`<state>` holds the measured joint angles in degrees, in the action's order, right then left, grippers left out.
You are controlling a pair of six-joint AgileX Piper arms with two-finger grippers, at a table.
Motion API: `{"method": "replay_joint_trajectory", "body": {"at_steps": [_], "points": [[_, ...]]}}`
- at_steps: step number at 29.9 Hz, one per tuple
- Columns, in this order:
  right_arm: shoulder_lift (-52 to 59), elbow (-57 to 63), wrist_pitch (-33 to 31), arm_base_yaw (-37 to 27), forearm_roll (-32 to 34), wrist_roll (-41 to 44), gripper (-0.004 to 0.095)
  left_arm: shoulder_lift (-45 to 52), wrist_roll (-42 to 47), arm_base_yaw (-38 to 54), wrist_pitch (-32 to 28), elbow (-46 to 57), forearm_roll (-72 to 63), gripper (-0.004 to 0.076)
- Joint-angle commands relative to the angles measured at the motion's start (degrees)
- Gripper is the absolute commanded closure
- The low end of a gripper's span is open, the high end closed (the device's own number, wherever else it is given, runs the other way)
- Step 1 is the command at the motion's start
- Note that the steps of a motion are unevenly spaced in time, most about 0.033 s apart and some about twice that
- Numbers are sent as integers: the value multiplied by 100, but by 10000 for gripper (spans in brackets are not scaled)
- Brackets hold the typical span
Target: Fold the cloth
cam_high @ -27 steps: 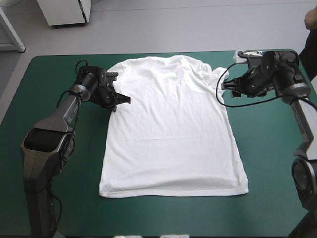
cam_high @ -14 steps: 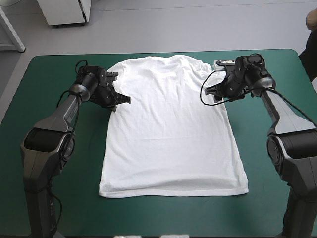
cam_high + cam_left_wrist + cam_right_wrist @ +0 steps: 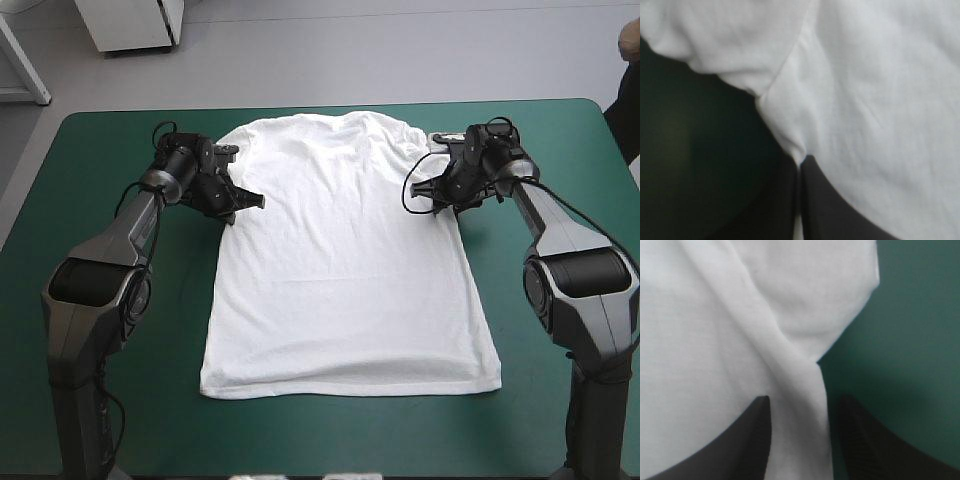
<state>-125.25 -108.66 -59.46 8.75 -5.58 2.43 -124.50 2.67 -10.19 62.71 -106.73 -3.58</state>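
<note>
The white T-shirt (image 3: 345, 270) lies spread flat in the middle of the table, collar toward the far edge and hem toward the front. My left gripper (image 3: 250, 203) sits at the shirt's left armpit. In the left wrist view its fingers meet (image 3: 799, 162) with a thin pinch of the T-shirt (image 3: 880, 100) between them. My right gripper (image 3: 425, 195) is at the right armpit, low over the cloth. In the right wrist view it stands open (image 3: 802, 400), and a raised fold of the T-shirt (image 3: 715, 340) runs between the two fingers.
The teal-green cover (image 3: 90, 150) shows on all sides of the shirt, with wide strips to its left and right. The hem lies a short way in from the table's front edge.
My right gripper has travelled left from the table's far right corner to the shirt's right armpit. The left arm and the shirt have stayed put.
</note>
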Motion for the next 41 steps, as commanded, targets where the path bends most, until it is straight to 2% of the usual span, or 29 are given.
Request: {"method": "replay_joint_trajectory", "body": {"at_steps": [1, 4, 12, 24, 32, 41], "points": [[111, -106, -231, -6, -376, -10, 702, 115, 4, -54, -175, -66, -266, 734], [92, -106, -329, -6, -428, -92, 922, 115, 4, -54, -110, -106, -266, 734], [533, -205, -353, -6, -182, -91, 925, 234, -57, -54, 219, -722, -266, 734], [2111, -864, -477, -183, 87, -42, 925, 1461, -227, -54, 699, -1866, -251, 734], [3147, -1148, -488, -183, 101, -112, 925, 2421, -227, -54, 723, -2121, -276, 734], [4030, -1284, -468, -183, 101, -134, 925, 3389, -267, -54, 405, -2230, -340, 734]]}}
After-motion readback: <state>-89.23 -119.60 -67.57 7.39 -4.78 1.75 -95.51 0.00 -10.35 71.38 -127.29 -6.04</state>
